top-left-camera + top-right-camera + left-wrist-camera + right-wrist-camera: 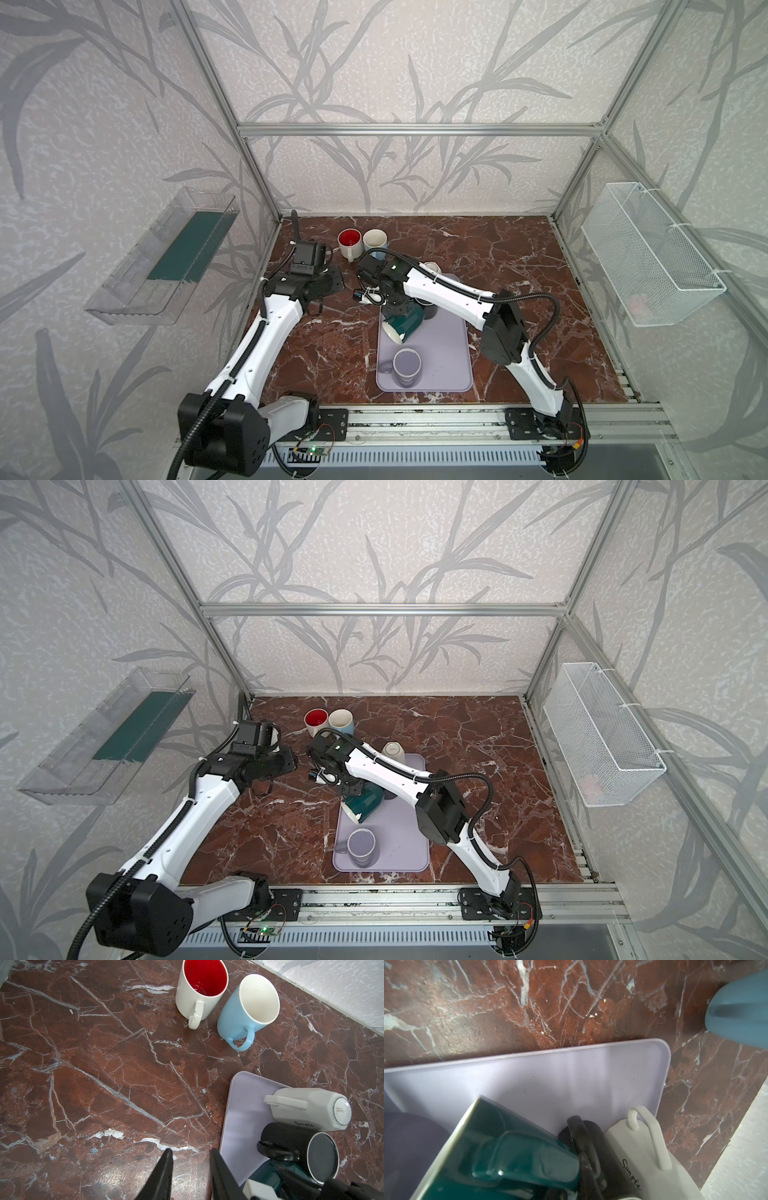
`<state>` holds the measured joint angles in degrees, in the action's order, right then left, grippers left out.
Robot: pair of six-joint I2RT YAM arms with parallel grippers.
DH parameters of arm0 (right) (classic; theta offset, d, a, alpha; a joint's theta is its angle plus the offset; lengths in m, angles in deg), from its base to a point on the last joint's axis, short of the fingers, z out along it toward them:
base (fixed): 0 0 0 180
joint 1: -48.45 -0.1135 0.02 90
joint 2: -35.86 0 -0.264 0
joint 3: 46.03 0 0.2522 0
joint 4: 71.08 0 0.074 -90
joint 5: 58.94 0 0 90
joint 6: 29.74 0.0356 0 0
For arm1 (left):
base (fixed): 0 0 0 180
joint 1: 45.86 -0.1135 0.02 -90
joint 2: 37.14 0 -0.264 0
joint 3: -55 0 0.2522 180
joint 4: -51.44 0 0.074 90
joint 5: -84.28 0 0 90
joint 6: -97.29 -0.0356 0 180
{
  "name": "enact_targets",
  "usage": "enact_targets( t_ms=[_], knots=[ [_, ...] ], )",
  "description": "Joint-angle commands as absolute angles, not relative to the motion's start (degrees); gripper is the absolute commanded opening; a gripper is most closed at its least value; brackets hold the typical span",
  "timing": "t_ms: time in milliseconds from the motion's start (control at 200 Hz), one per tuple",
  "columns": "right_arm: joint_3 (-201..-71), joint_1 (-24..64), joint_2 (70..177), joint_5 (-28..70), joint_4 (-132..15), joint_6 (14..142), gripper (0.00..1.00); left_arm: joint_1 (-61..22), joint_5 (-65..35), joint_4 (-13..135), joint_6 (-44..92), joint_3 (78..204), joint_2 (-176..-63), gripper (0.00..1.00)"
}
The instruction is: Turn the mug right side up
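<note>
In both top views, teal mug [405, 326] tilted at the tray [440, 361] edge, black mug [430, 312] behind, open worktop [332, 349] beside, my right pincer [394, 311] pinching the teal mug, left pincer [190, 1159] slightly spread.

The teal mug [406, 325] is glossy dark teal outside and cream inside. It is tipped far over, with its mouth facing front-left and its base raised toward the back. It hangs over the left side of the lavender tray [444, 353].

Red-lined mug [348, 243], blue mug [375, 240] upright, side by side; wire basket [648, 257] on wall.
</note>
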<state>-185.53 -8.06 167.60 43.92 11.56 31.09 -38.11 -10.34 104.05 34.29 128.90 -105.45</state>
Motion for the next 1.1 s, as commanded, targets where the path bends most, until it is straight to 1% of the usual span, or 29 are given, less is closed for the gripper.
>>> enact_targets(
  t_ms=[0, 175, 760, 925, 1095],
  knots=[
    [-184.33, -6.75, 163.94, 45.06, 11.20, 33.64, 0.00, -38.39, -10.77, 103.24, 34.33, 128.86, -105.35, 0.34],
    [-181.58, -6.05, 161.91, 43.52, 8.55, 36.29, 0.00, -38.32, -11.17, 102.83, 34.37, 128.96, -105.74, 0.34],
    [-177.48, -2.72, 157.45, 33.53, 1.41, 42.14, 0.00, -38.39, -11.69, 102.99, 33.88, 129.13, -105.26, 0.33],
    [-173.50, -1.05, 154.82, 30.04, -3.14, 45.17, 0.00, -38.39, -13.59, 102.81, 33.96, 129.14, -104.84, 0.31],
    [-168.40, 0.16, 151.89, 25.98, -8.68, 47.54, 0.00, -38.21, -17.93, 102.37, 34.07, 129.29, -104.48, 0.31]
  ],
)
